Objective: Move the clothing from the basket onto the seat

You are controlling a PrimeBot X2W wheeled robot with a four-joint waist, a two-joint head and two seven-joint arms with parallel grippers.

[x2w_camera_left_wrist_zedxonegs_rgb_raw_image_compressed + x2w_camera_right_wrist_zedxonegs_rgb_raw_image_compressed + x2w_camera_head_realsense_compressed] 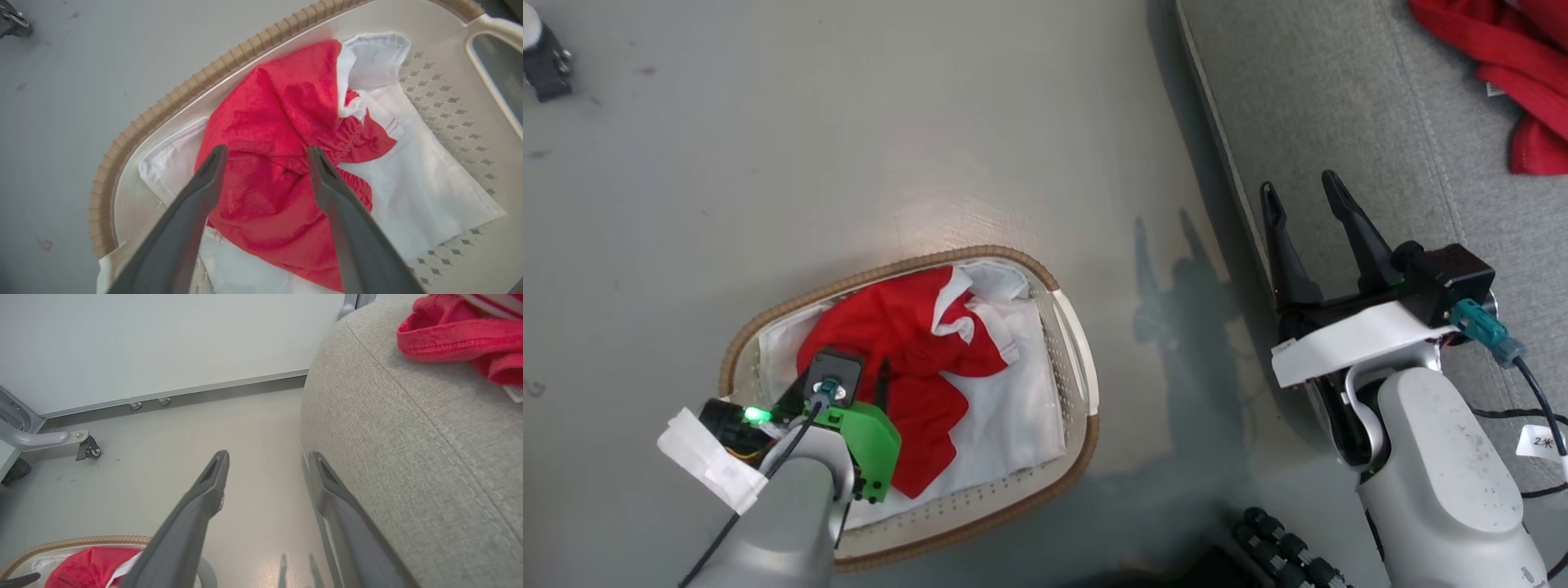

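Clothing (pixel 278 122) in basket (pixel 184 92) lies under wide left jaws; right jaws gape beside seat (pixel 408 457).

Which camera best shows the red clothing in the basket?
Left wrist view: the clothing lies close, framed by the left end effector. Head view has it partly behind that arm; right wrist view catches a corner.

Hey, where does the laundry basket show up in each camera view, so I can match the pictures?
Head view: the basket sits lower left of centre.
Left wrist view: its brown rim arcs from lower left to top right.
Right wrist view: bottom left corner, rim cut off by the edge.
Shared landmark: the red clothing lying inside it.
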